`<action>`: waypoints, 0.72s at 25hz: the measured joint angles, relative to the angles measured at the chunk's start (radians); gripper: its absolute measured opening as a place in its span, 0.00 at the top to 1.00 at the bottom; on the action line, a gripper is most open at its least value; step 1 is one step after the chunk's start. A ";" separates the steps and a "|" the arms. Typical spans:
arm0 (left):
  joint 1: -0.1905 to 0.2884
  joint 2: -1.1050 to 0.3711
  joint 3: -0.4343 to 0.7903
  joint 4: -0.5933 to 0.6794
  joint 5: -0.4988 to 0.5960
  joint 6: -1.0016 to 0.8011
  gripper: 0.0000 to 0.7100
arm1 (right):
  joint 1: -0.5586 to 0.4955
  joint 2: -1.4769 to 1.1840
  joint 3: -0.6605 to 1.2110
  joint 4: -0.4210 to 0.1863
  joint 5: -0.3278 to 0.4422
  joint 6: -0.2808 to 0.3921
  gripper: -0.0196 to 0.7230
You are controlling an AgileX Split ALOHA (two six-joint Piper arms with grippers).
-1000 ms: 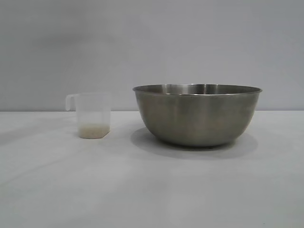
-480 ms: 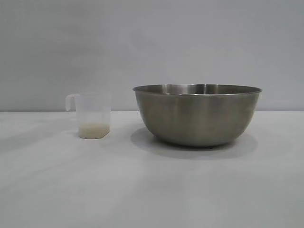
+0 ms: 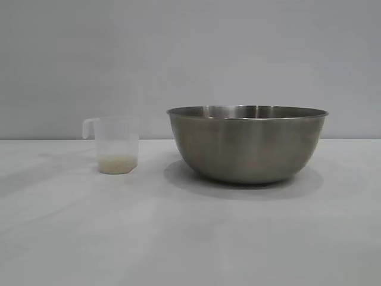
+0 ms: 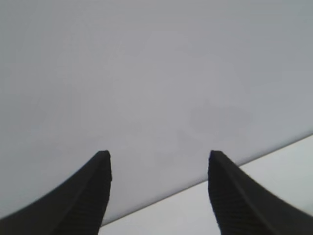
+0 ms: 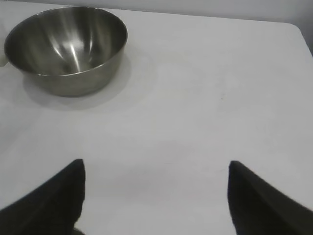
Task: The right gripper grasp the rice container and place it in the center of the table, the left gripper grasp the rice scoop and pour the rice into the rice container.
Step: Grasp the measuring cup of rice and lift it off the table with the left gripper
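Claws held open, nothing gripped.
Right black claw (image 5: 155, 169) is spread above the white desk (image 5: 205, 98), well apart from the round steel bowl (image 3: 247, 144); left black claw (image 4: 159, 156) faces grey wall; the frosted plastic cup (image 3: 116, 145) holding off-white rice (image 3: 117, 162) is seen beside the bowl.

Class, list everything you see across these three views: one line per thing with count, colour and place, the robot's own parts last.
rice container: one, brushed steel, upright on the table right of the scoop, empty inside.
rice scoop: one, frosted clear plastic, upright left of the container, apart from it.
rice: small off-white heap in the scoop's bottom.
table: one, white.
wall: grey, behind.
left hand: black, open, holding nothing.
right hand: black, open, short of the container.
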 joint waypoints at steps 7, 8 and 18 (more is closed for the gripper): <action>0.000 -0.007 0.176 0.000 -0.134 -0.004 0.46 | 0.000 0.000 0.000 0.000 0.000 0.000 0.24; 0.000 -0.007 0.199 0.000 -0.155 -0.006 0.46 | 0.000 0.000 0.000 0.000 0.000 0.000 0.24; 0.056 -0.007 0.417 0.000 -0.344 -0.014 0.46 | 0.000 0.000 0.000 0.000 0.000 0.000 0.24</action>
